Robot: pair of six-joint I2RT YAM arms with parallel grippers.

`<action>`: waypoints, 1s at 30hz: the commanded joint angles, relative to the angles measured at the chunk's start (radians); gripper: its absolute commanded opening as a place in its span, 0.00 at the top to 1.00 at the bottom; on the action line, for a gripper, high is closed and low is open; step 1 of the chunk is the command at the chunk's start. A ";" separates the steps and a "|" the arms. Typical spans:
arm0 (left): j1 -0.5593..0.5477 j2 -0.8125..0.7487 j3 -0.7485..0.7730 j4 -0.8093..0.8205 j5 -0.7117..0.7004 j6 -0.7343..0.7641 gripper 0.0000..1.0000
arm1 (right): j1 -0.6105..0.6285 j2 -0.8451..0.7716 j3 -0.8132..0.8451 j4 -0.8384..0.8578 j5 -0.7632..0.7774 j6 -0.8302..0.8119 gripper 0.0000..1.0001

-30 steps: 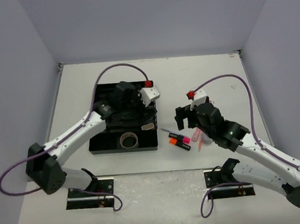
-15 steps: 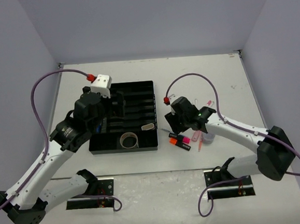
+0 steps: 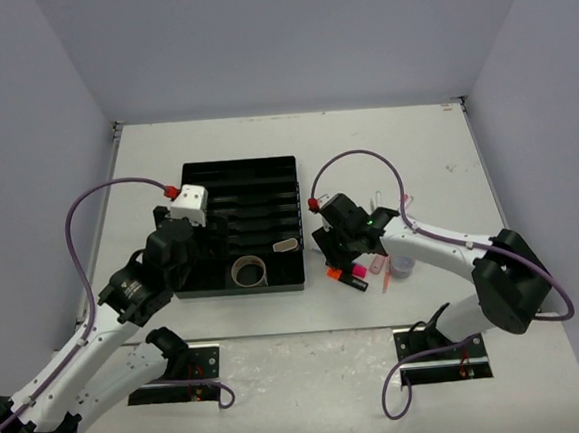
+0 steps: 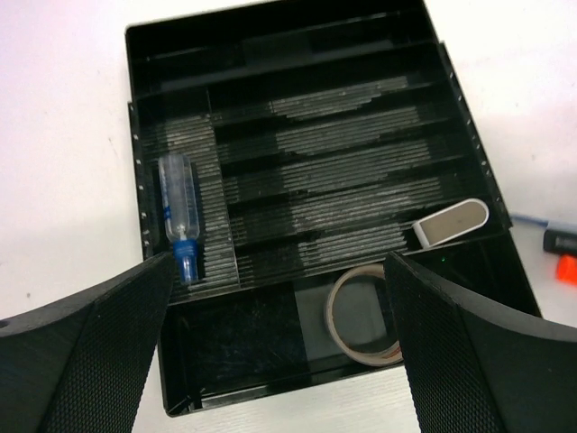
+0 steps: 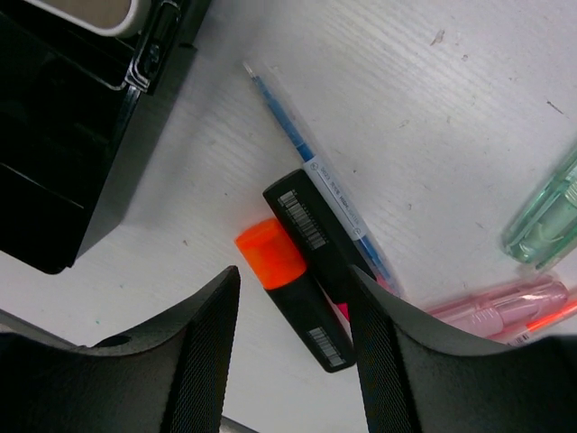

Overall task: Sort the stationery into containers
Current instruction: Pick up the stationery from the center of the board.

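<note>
The black organiser tray holds a grey tape roll in its near wide section, a blue-capped tube in a left slot and a grey oblong item at the right. My left gripper is open and empty above the tray's left edge. My right gripper is open, low over the table, its fingers either side of the orange highlighter. The pink highlighter lies against it, beside a thin blue pen.
Pink pens and a green highlighter lie just right of the highlighters. A small clear tub sits beside them. The tray's near right corner is close to my right gripper's left finger.
My left gripper has drawn back from over the tray's middle to its left edge. My right gripper has moved down over the highlighters.
</note>
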 commanded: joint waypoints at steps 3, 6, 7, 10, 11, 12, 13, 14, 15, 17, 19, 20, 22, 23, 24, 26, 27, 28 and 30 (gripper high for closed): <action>0.003 -0.017 0.002 0.059 -0.037 -0.046 0.00 | 0.005 -0.178 -0.142 0.168 0.127 0.250 0.44; 0.005 -0.034 0.005 0.078 -0.037 -0.052 0.00 | 0.004 -0.333 -0.220 0.220 0.206 0.333 0.40; 0.004 -0.039 0.004 0.082 -0.040 -0.050 0.00 | 0.003 -0.336 -0.234 0.217 0.236 0.351 0.35; 0.005 -0.046 -0.010 0.084 -0.045 -0.045 0.00 | -0.006 -0.477 -0.259 0.175 0.373 0.411 0.09; 0.005 -0.044 -0.013 0.080 -0.044 -0.046 0.00 | -0.016 -0.499 -0.262 0.140 0.434 0.440 0.01; 0.005 -0.040 -0.017 0.078 -0.035 -0.048 0.00 | -0.028 -0.521 -0.261 0.085 0.504 0.493 0.01; 0.004 -0.034 -0.021 0.078 -0.018 -0.051 0.00 | -0.042 -0.543 -0.261 0.031 0.598 0.573 0.01; 0.004 -0.029 -0.023 0.077 -0.005 -0.053 0.00 | -0.062 -0.558 -0.266 0.009 0.640 0.602 0.01; 0.005 -0.022 -0.024 0.079 0.006 -0.052 0.00 | -0.097 -0.568 -0.269 0.010 0.620 0.584 0.01; 0.007 -0.005 -0.024 0.083 0.025 -0.046 0.00 | -0.248 -0.550 -0.242 0.036 0.530 0.515 0.01; 0.006 0.009 -0.024 0.082 0.036 -0.041 0.00 | -0.336 -0.492 -0.194 0.046 0.453 0.453 0.01; 0.005 0.013 -0.024 0.081 0.043 -0.040 0.00 | -0.365 -0.466 -0.169 0.046 0.438 0.434 0.01; 0.006 0.016 -0.028 0.083 0.070 -0.036 0.00 | -0.455 -0.383 -0.127 0.048 0.426 0.415 0.01; 0.007 0.016 -0.031 0.086 0.082 -0.034 0.00 | -0.484 -0.352 -0.112 0.049 0.406 0.407 0.01; 0.005 0.015 -0.034 0.090 0.094 -0.030 0.00 | -0.505 -0.320 -0.097 0.058 0.374 0.396 0.01; 0.005 0.005 -0.040 0.093 0.111 -0.024 0.00 | -0.535 -0.234 -0.058 0.076 0.268 0.346 0.01; 0.005 0.002 -0.041 0.096 0.112 -0.023 0.00 | -0.541 -0.205 -0.049 0.080 0.251 0.337 0.03; 0.005 -0.004 -0.042 0.097 0.114 -0.023 0.00 | -0.542 -0.168 -0.042 0.083 0.248 0.329 0.04; 0.007 -0.009 -0.042 0.102 0.120 -0.019 0.00 | -0.558 -0.118 -0.044 0.084 0.259 0.336 0.05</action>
